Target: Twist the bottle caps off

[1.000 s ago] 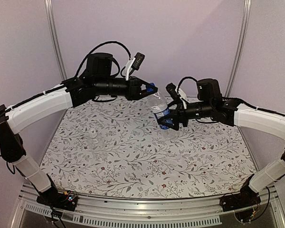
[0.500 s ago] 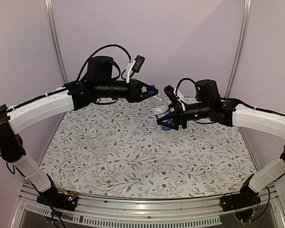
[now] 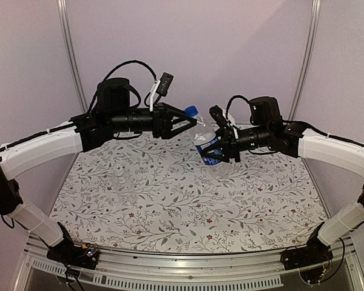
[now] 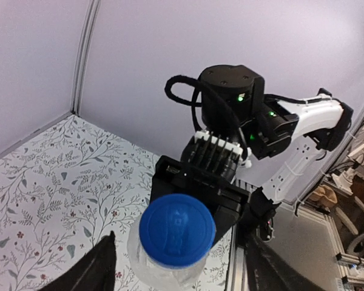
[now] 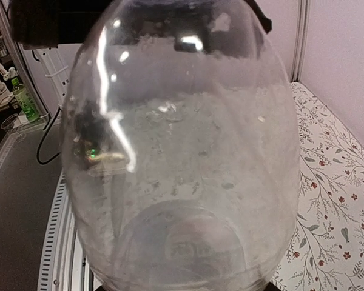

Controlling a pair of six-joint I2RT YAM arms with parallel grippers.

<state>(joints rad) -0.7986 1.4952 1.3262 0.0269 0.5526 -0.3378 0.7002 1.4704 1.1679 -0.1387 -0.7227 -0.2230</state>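
The taller bottle (image 3: 204,137), clear with a blue-and-white label band, hangs tilted above the table, and my right gripper (image 3: 216,150) is shut on its body. Its blue cap (image 3: 192,111) sits on the neck. My left gripper (image 3: 185,120) stands open just left of the cap. In the left wrist view the blue cap (image 4: 177,221) lies between the spread fingers (image 4: 92,271) without touching them. The bottle (image 5: 182,151) fills the right wrist view and hides the fingers there. The shorter, unlabelled bottle (image 3: 121,180) stands on the table to the left, with its pale cap (image 3: 119,168) on.
A floral cloth (image 3: 188,206) covers the table. Purple walls with metal posts (image 3: 70,54) close in the back and sides. The metal front rail (image 3: 188,264) carries both arm bases.
My left gripper has opened, let go of the blue cap and drawn back to the left. My right gripper has closed on the taller bottle's body.
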